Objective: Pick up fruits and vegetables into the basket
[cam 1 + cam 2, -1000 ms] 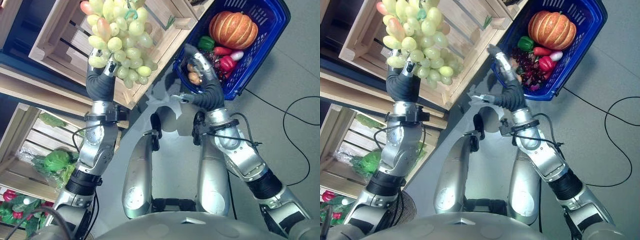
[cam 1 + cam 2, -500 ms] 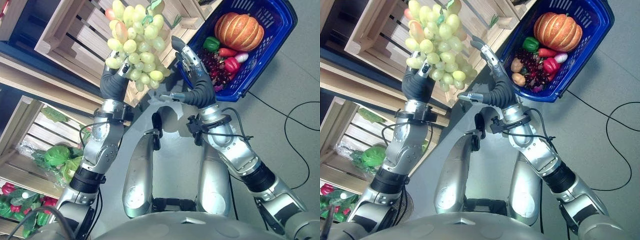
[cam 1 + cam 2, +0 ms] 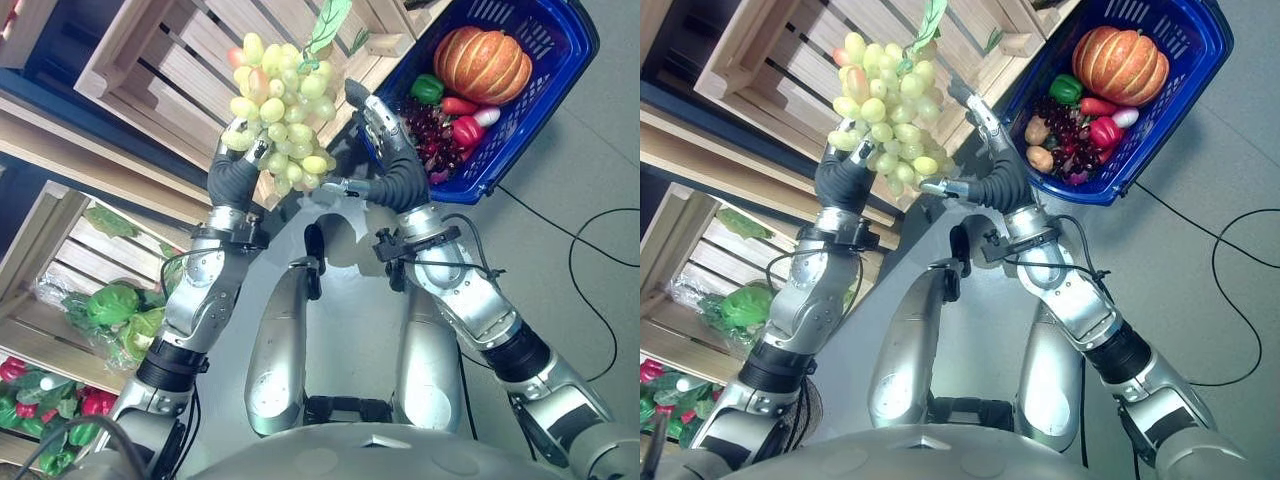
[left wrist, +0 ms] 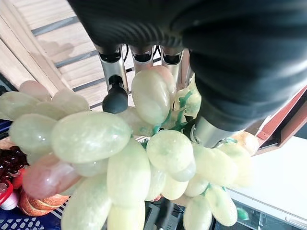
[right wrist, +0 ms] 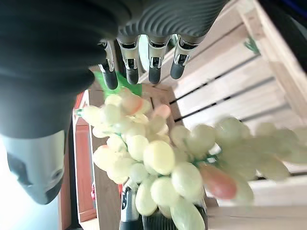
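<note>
1. A bunch of green grapes [image 3: 280, 115] is held aloft in front of the wooden crate [image 3: 170, 70], beside the blue basket [image 3: 545, 100], apparently on its way to that basket, which already holds a pumpkin [image 3: 483, 62], peppers and dark grapes.
2. The left hand [image 3: 240, 150], arm raised, has its fingers curled into the cluster from below.
3. The right hand [image 3: 385, 135] stands between grapes and basket, fingers straight, thumb out, holding nothing, seemingly ready to steady or receive the bunch.
</note>
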Controlling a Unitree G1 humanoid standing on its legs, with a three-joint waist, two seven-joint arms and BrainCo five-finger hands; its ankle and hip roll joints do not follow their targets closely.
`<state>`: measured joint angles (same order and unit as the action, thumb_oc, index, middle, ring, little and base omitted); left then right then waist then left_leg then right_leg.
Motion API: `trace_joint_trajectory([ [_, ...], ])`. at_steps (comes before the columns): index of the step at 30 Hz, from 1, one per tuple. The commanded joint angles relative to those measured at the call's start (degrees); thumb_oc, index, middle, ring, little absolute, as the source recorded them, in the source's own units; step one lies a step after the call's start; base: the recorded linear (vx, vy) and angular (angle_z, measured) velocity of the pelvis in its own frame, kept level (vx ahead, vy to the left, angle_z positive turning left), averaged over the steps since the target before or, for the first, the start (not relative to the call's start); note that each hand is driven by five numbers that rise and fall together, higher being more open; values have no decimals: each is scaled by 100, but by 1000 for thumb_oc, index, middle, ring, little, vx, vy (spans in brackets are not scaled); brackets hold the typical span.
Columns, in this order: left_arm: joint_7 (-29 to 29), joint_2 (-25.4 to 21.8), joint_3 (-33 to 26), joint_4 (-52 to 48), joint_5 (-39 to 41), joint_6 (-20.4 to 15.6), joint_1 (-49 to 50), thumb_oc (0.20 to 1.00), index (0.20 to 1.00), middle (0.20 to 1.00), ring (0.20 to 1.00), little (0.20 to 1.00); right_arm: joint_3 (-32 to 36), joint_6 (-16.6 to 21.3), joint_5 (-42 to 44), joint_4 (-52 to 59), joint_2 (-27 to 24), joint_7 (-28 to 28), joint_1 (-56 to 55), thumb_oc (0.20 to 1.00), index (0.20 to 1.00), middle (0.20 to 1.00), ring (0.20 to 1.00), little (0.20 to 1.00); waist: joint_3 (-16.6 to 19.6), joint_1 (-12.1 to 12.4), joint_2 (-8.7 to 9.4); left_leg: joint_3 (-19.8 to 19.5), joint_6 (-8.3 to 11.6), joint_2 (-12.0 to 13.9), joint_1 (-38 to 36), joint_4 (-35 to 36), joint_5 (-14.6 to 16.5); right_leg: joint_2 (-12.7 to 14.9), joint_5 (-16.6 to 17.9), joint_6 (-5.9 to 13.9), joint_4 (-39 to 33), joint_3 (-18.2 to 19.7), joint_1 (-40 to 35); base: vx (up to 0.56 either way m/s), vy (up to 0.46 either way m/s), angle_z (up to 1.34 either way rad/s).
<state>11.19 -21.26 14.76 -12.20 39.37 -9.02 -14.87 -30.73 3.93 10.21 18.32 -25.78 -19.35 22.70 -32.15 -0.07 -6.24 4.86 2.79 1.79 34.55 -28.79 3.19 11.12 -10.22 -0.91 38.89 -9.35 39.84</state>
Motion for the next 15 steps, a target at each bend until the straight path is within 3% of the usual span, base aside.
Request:
trace_joint_trajectory([
  [1, -89, -162, -23, -693, 2, -337, -121, 200, 200, 200, 200, 200, 11, 454, 140, 502, 224, 185, 196, 1000, 1000, 1000, 1000, 1000, 235, 15, 53, 361, -600, -481, -96, 90, 506, -403, -80, 104, -253, -104, -152, 0, 0, 0],
  [3, -111, -159, 15, -709, 81, -343, -96, 200, 200, 200, 200, 200, -17, 450, 161, 536, 266, 238, 134, 1000, 1000, 1000, 1000, 1000, 235, 10, 56, 313, -572, -497, -229, 49, 655, -416, -229, 156, -181, -49, -265, 35, 3, 1],
  [5, -71, -156, 6, -752, 90, -410, -164, 200, 200, 200, 200, 200, -37, 493, 178, 567, 287, 230, 215, 1000, 1000, 1000, 1000, 1000, 235, 9, 54, 365, -605, -481, -121, 118, 490, -413, -67, 107, -268, -97, -162, -38, 2, 1],
  [6, 18, -130, 36, -765, 83, -489, -137, 200, 200, 200, 200, 200, -59, 546, 46, 579, 336, 7, 183, 1000, 1000, 1000, 1000, 1000, 235, 10, 58, 324, -577, -493, -255, 87, 634, -424, -210, 155, -219, -40, -282, 0, 0, 0],
  [11, 221, -46, -40, -837, 203, -1039, -193, 200, 200, 200, 200, 200, 58, 737, -63, 642, 373, -439, 186, 1000, 1000, 1000, 1000, 1000, 235, -17, 46, 392, -607, -474, -126, 146, 479, -433, -52, 113, -280, -67, -145, -32, 2, 0],
  [15, 218, 10, -92, -927, 227, -1341, -52, 200, 200, 200, 200, 200, 101, 687, 25, 666, 291, -419, -72, 1000, 1000, 1000, 1000, 1000, 235, -59, 44, 373, -575, -481, -279, 116, 643, -455, -219, 160, -218, 28, -259, 60, 30, -1],
])
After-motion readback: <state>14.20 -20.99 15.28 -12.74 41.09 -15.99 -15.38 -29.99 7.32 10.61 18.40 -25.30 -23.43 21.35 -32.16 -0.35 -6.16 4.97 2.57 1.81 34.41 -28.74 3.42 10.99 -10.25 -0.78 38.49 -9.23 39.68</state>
